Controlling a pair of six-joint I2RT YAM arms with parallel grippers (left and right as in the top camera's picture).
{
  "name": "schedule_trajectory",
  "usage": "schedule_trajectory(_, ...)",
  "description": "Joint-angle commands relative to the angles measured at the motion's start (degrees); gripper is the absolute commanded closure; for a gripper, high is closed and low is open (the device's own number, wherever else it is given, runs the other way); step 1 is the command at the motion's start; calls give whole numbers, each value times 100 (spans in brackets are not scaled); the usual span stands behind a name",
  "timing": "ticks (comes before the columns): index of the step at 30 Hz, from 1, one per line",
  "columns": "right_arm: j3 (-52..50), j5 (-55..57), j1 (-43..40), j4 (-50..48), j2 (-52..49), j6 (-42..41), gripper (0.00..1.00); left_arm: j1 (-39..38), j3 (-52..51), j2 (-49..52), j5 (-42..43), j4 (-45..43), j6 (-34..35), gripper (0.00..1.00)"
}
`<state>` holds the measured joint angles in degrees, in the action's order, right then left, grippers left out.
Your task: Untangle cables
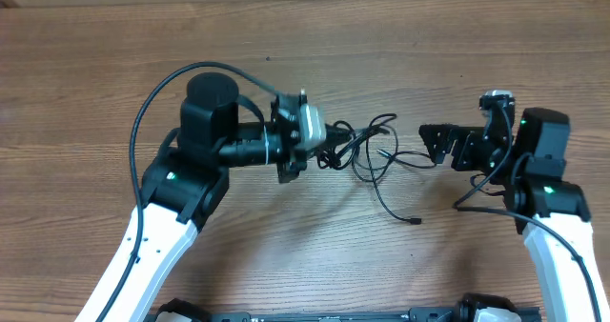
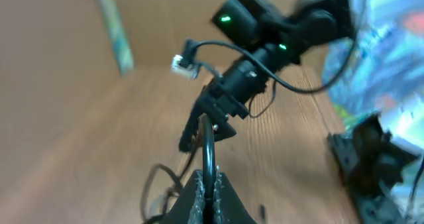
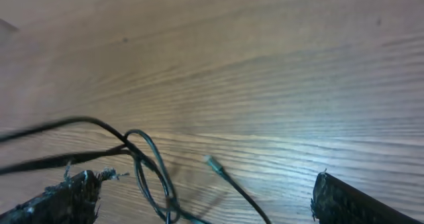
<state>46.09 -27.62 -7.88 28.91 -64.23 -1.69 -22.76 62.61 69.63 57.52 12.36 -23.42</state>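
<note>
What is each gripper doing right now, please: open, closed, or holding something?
Left gripper: closed, pinching one of the cables.
Right gripper: open, holding nothing.

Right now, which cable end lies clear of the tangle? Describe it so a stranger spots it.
The cables hang tangled from the left gripper. One strand trails from the tangle toward the robot's side, ending in a small dark plug; unlike the other ends, it lies alone on bare wood.
</note>
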Motion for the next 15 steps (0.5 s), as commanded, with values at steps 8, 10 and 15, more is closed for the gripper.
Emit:
schedule_trajectory(8, 387, 35, 11, 205, 315, 33, 1, 26, 90, -413, 1939, -66, -2365, 96)
schedule_trajectory(10, 387, 33, 11, 205, 315, 31, 1, 26, 90, -413, 2208, -66, -2627, 96)
schedule_trajectory(15, 387, -542, 11, 310, 315, 160, 7, 26, 90, -411, 2282, -66, -3259, 96)
